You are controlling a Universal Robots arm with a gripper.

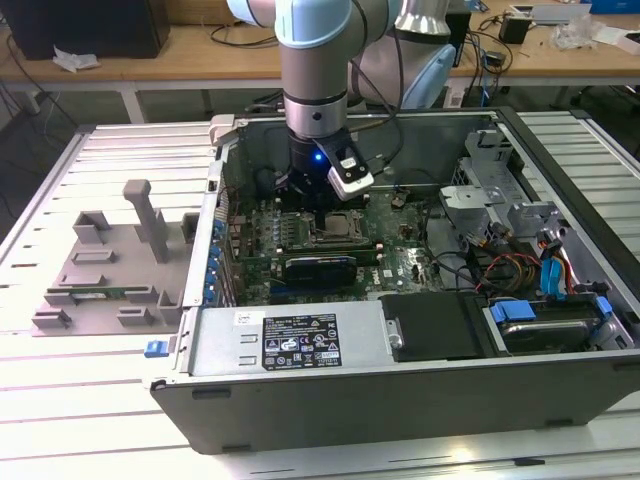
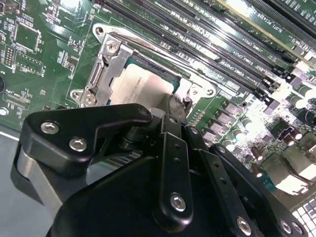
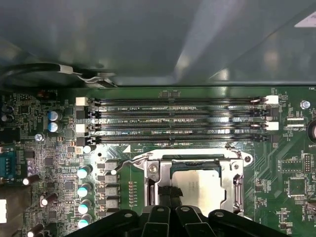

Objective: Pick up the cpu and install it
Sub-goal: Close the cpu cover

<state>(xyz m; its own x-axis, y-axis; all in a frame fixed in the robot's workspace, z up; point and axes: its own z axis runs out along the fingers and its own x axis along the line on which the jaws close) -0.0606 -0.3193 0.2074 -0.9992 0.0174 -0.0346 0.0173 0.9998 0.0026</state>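
The cpu (image 3: 197, 190), a flat square chip with a silvery-grey top, lies flat inside the metal-framed socket (image 3: 153, 170) on the green motherboard. In the second wrist view the cpu (image 2: 140, 89) rests within the same socket frame (image 2: 106, 59). My gripper (image 3: 168, 196) hangs straight down over the socket, its black fingertips close together at one edge of the chip. Nothing is held between them. In the exterior view the gripper (image 1: 322, 205) is low inside the open computer case, right beside the cpu (image 1: 338, 222).
The computer case (image 1: 300, 390) lies open on a slatted table. Memory slots (image 3: 177, 121) run along one side of the socket, with capacitors (image 3: 84, 190) beside it. A grey plastic tray (image 1: 110, 270) sits at the exterior view's left. Cables and drive bays (image 1: 520, 270) fill the case's right.
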